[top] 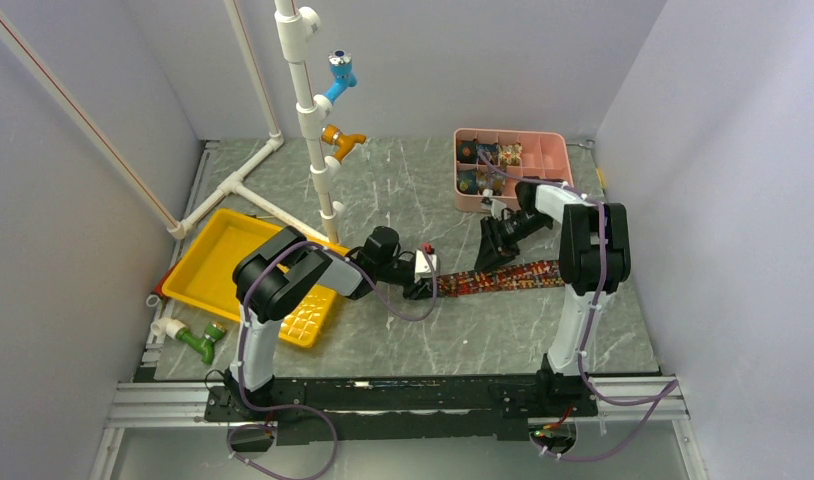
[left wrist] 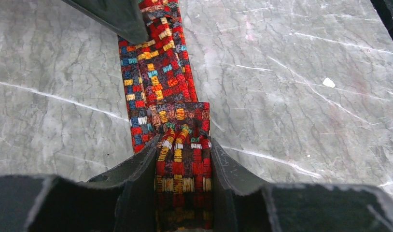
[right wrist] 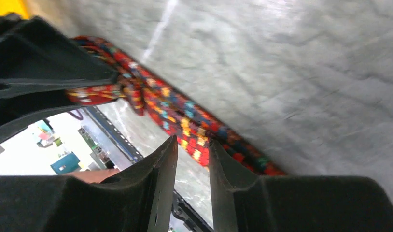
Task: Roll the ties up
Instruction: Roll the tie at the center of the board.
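At mid-table (top: 403,200), tie (top: 513,274) lies as flat strip, its folded end pinched in left gripper (left wrist: 185,145); right gripper (right wrist: 193,145) fingers slightly apart, tie passing just beyond tips.

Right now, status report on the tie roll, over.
Left gripper shut on the tie at its folded end. Right gripper slightly open near the strip, holding nothing. Pink organizer box apart, not obstructing.
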Available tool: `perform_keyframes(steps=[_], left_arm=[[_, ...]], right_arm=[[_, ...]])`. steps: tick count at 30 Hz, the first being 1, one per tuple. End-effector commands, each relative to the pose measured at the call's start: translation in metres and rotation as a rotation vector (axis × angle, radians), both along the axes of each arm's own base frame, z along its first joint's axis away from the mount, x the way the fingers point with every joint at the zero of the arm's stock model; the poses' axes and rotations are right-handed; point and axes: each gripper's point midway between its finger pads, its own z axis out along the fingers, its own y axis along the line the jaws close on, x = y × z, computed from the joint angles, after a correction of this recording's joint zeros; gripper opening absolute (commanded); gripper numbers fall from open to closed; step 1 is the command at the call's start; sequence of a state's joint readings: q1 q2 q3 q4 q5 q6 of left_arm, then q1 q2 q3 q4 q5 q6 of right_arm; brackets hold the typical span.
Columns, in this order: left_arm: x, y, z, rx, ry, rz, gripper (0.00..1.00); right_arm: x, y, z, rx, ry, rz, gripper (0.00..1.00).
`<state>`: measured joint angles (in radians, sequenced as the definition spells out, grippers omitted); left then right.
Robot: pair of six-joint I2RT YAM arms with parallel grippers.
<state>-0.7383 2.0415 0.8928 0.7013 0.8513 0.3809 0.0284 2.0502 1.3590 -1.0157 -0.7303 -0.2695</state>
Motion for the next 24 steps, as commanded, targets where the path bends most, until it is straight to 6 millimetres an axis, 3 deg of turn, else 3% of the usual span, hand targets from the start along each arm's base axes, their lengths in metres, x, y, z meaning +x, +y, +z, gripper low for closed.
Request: perform_keyframes(steps=[1,5,10,12,15,18,20,24], left_arm=[[-0.019,0.028,-0.038,0.149,0.178,0.019,0.10],[-0.009,0.022,-0.014,0.108,0.185,0.033,0.11],[0.004,0.012,0.027,0.033,0.170,0.067,0.11],[0.006,0.012,0.034,0.014,0.154,0.084,0.11],[0.008,0.018,0.018,0.059,0.153,0.118,0.12],[0.004,0.028,-0.008,0.146,0.142,0.113,0.13],[0.001,0.035,-0.024,0.206,0.139,0.107,0.14],[-0.003,0.042,-0.045,0.260,0.171,0.112,0.15]], right_arm=[[-0.014,-0.018,-0.036,-0.129,0.050,0.079,0.32],[-0.019,-0.045,-0.056,-0.251,0.053,0.098,0.29],[-0.029,-0.057,-0.058,-0.292,0.086,0.103,0.29],[-0.033,-0.062,-0.059,-0.312,0.076,0.121,0.29],[-0.042,-0.064,-0.063,-0.320,0.081,0.134,0.29],[-0.029,-0.062,-0.053,-0.309,0.039,0.122,0.28],[-0.014,-0.056,-0.036,-0.278,-0.009,0.115,0.29],[0.001,-0.025,0.019,-0.107,-0.073,0.076,0.31]])
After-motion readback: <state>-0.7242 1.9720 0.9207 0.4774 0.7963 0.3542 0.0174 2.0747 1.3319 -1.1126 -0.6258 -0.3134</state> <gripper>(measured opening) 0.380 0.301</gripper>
